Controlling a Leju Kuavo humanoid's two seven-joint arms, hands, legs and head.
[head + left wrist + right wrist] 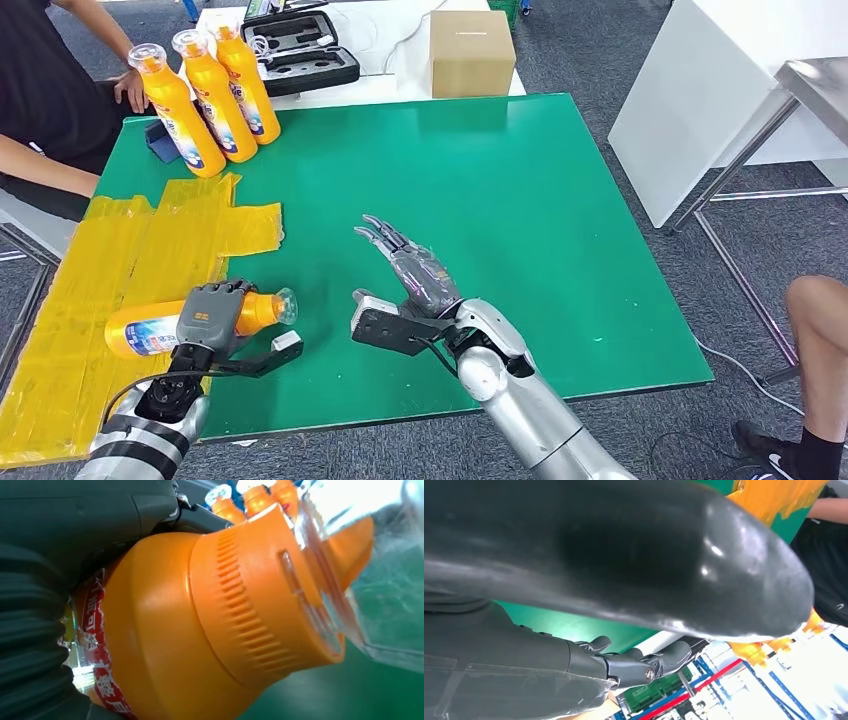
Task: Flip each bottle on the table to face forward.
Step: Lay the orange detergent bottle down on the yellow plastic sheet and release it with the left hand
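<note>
From my seat, three orange bottles [210, 95] already stand upright in a row at the far left corner of the green table [520, 200], labels turned toward me, so I judge that part done. Near them a person's hand [130, 90] rests at the table's edge. What's left, as far as I can tell, is the fourth bottle [150, 330], lying on its side at the near left, half on the crinkled yellow tape patch [150, 240], cap pointing right. My left hand [210, 315] is wrapped over its shoulder, fingers curled around the body; the left wrist view shows smooth, glossy orange plastic, a ribbed collar [250, 610] and a clear cap [370, 555], with a red printed label [97, 630] near my palm. It looks rigid and slick, so I expect it could twist in the grip when stood up. Further right, my right hand [410, 285] hovers well above the matte green surface, holding nothing, fingers extended and apart. Beyond the table sit a black case [300, 45] and a cardboard box [472, 52].
</note>
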